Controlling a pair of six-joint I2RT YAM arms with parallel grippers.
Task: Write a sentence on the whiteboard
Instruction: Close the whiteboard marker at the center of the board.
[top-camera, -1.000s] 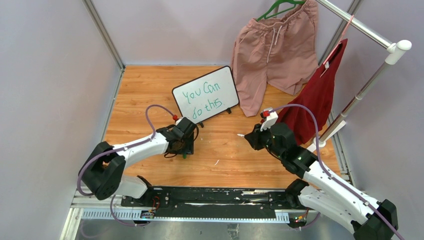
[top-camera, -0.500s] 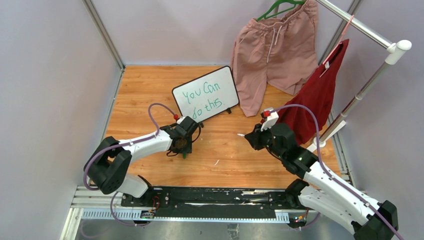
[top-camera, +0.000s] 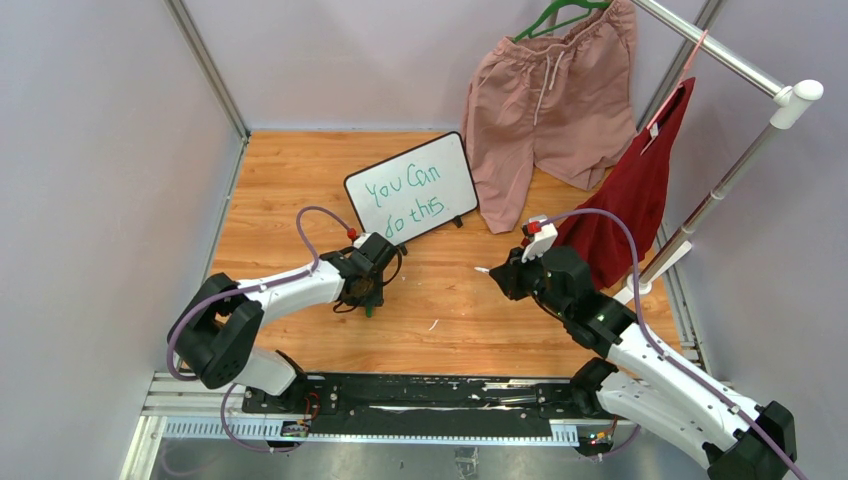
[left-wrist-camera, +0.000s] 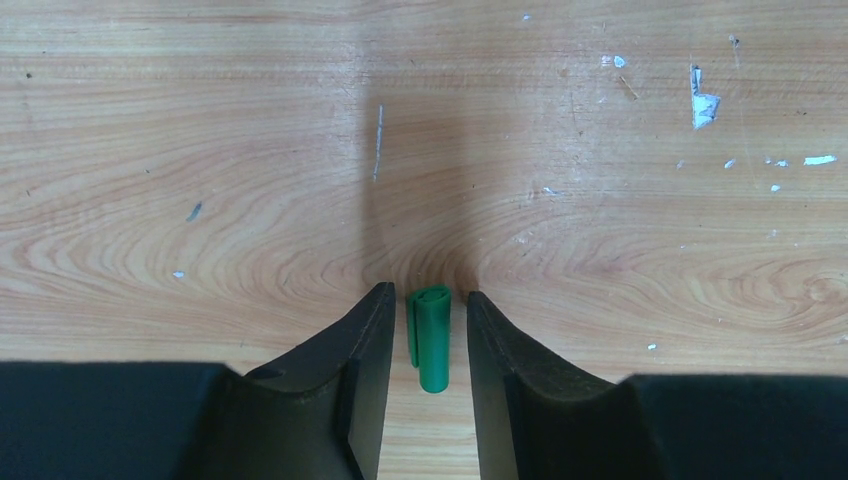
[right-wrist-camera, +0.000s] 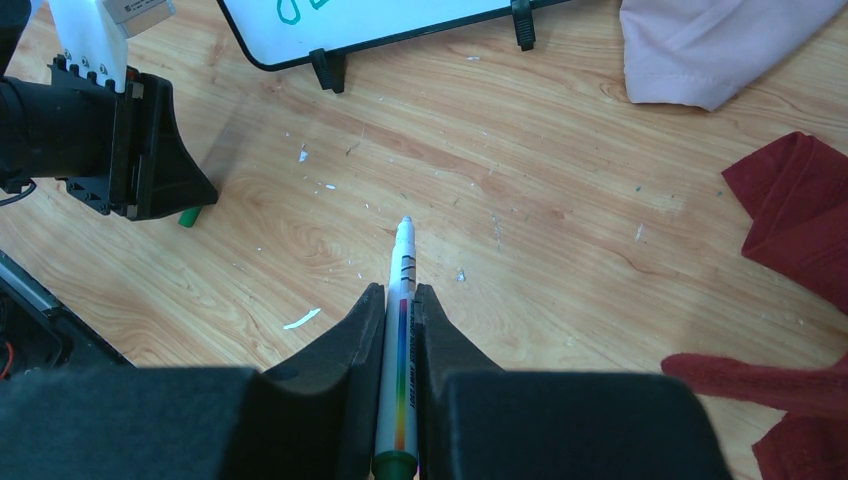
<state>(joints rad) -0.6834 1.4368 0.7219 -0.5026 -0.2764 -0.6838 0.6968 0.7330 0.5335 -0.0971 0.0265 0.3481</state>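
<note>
Since the earlier frame, the left arm has drawn its elbow inward, and the left gripper (top-camera: 366, 300) has narrowed its jaws about the small green plastic marker cap (left-wrist-camera: 432, 345) resting on the wooden table (top-camera: 450, 320). The jaws stand apart, with a slim gap on each side of the cap. Beyond, the small black-framed whiteboard (top-camera: 455, 160) stands propped on its feet, bearing the green handwritten sentence (top-camera: 405, 197) "You Can do this". The right gripper (right-wrist-camera: 399, 298) has its jaws clamped on the white rainbow-striped marker (right-wrist-camera: 402, 262), tip bare and pointing leftward. Hazard: the cap is short and rounded, so off-centre closure would likely pinch one edge and eject it across the table.
</note>
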